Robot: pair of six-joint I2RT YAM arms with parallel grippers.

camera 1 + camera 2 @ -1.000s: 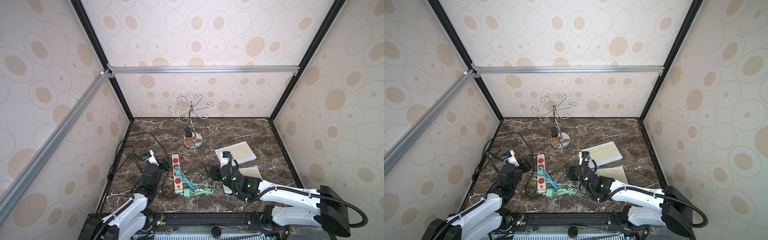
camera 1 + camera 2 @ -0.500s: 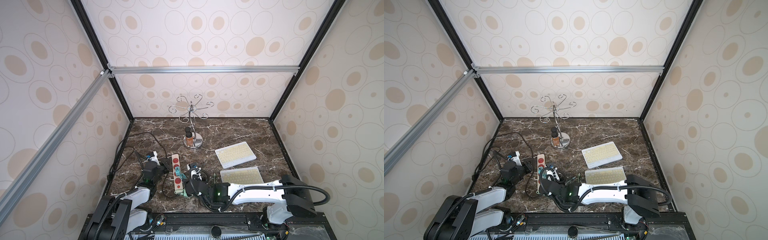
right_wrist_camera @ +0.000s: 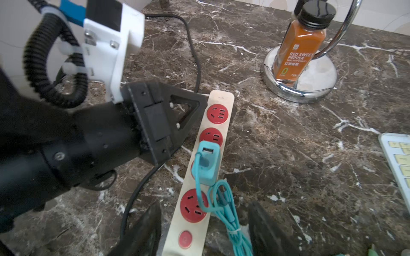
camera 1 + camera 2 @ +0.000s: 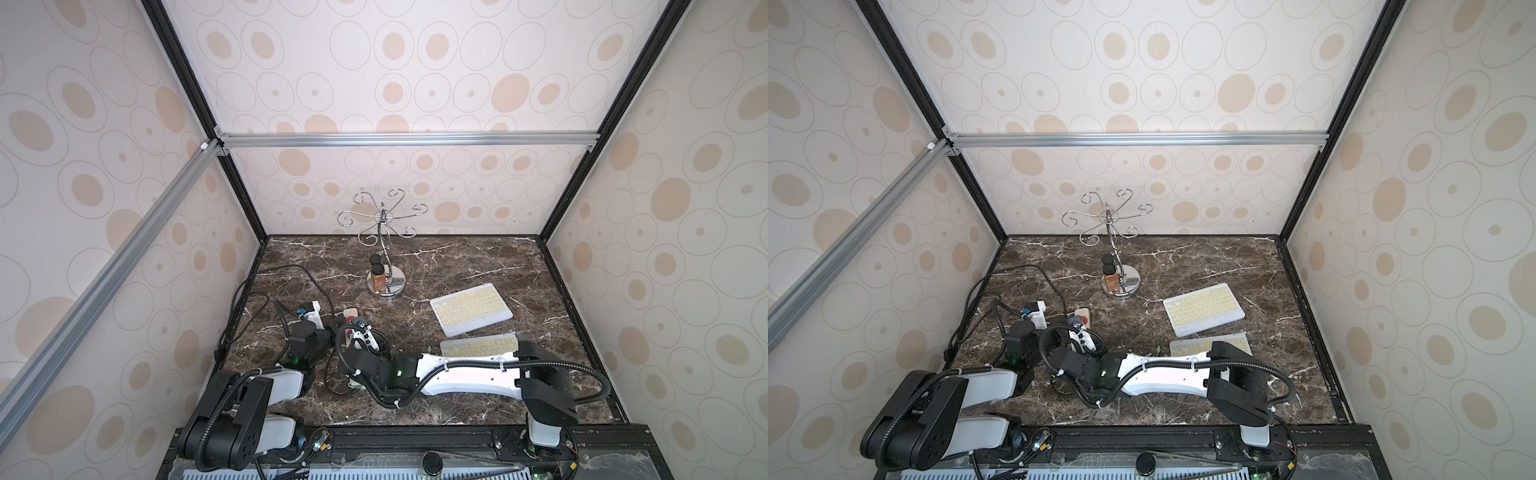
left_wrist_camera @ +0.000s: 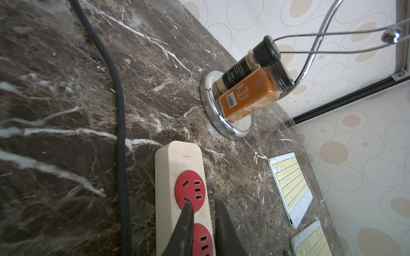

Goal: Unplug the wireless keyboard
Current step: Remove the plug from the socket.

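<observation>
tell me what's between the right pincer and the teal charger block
Right wrist view: an empty red socket of the cream plastic power strip, crossed by looped teal cable.

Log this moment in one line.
left gripper: narrowly open over power strip | right gripper: open, straddling teal cable | teal charger: plugged in

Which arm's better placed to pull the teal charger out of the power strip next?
Right. The right gripper stands open, straddling the power strip just short of the charger; the left gripper sits at the strip's far end, maybe bracing it.
</observation>
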